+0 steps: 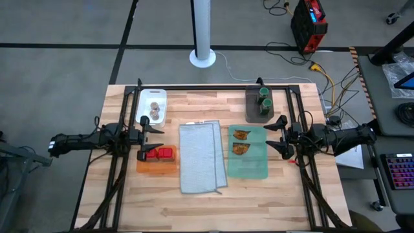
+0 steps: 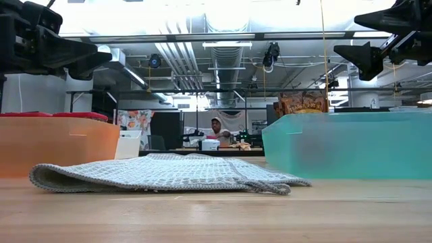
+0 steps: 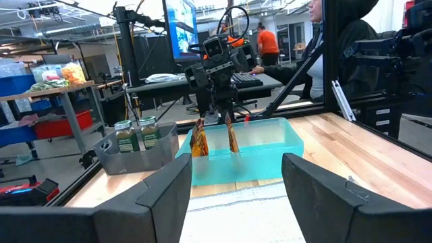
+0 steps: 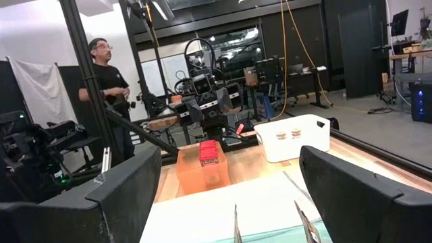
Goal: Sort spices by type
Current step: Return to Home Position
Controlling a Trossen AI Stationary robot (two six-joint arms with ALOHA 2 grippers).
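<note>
Left gripper [image 1: 154,138]: raised over the left half of the table, pointing toward the centre, fingers part open with nothing between them. The low view shows it well above the bin rims.

Right gripper [image 1: 275,137]: opposite it over the right half, also raised, spread wider and also empty. The two face each other across the grey cloth [image 1: 202,156], which lies flat mid-table.

Red containers [image 1: 160,153]:
- Both sit side by side in the orange bin [image 1: 155,167], touching or nearly so.
- From above, one left finger overlaps the bin just beside them, but it is not touching them.
- In the right wrist view the pair shows as a red block inside the orange bin, below the left arm.

Shakers [image 1: 155,111]: both are in the white bin [image 1: 143,103] at the table's far left, beyond the left gripper and apart from it.

Packets [image 1: 241,142]:
- Both are in the teal bin [image 1: 249,169], one behind the other.
- The left wrist view shows them standing upright on edge.
- They lie just inward of the right gripper's fingertips, lower than the gripper, no contact.

Green-topped jars [image 1: 264,97]: both stand upright, close together, in the dark grey bin [image 1: 253,113] at the far right, beyond the right gripper.

Each pair shares one bin.

Room beyond: a person [image 4: 104,67] stands behind the left side of the table, and another person [image 2: 216,128] sits far off at a bench.
</note>
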